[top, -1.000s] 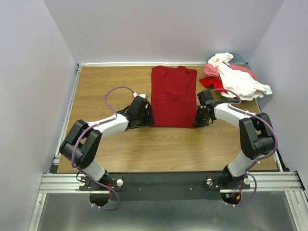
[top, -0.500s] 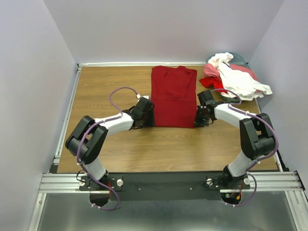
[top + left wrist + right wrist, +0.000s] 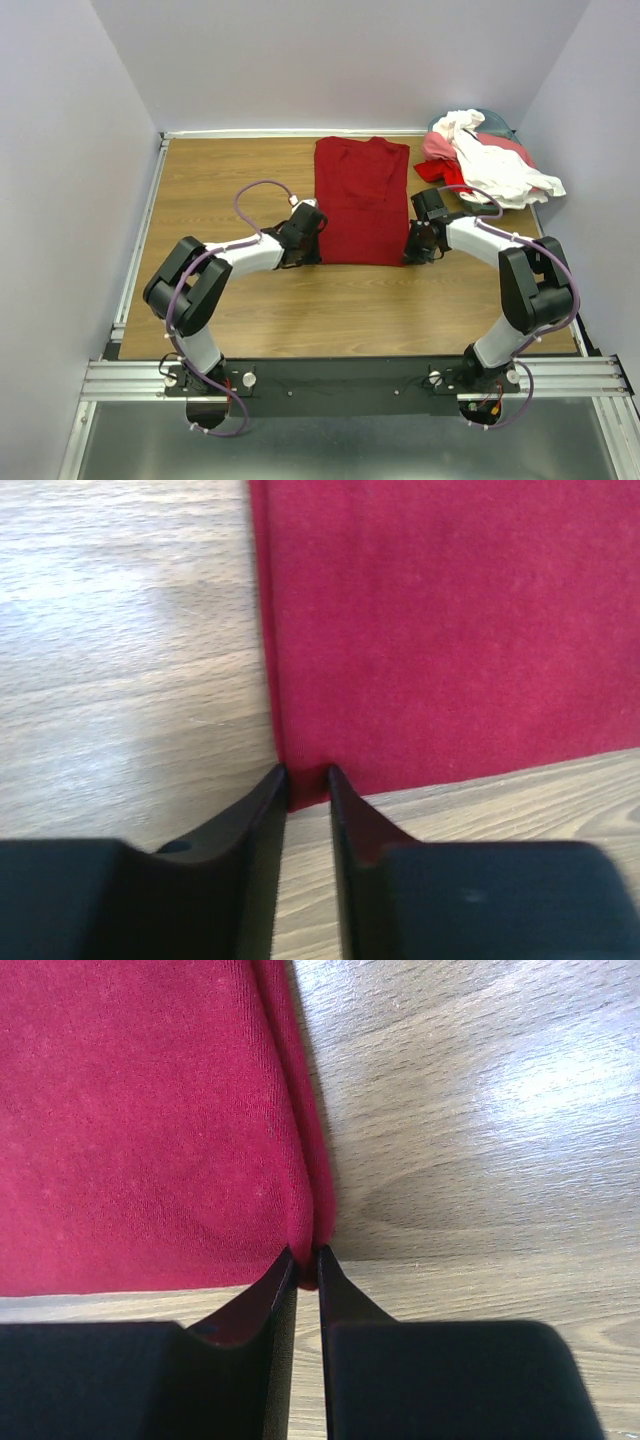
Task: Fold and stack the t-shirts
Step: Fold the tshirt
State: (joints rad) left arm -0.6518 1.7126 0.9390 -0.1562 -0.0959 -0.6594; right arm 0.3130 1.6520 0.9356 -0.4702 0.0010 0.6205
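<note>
Left hand advanced onto flat crimson shirt corner.

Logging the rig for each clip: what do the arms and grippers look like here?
The left arm and right arm have white links with bulky black joints, and a purple cable loops off each. The left gripper and right gripper are black, with tapered, slightly curved fingers.
</note>
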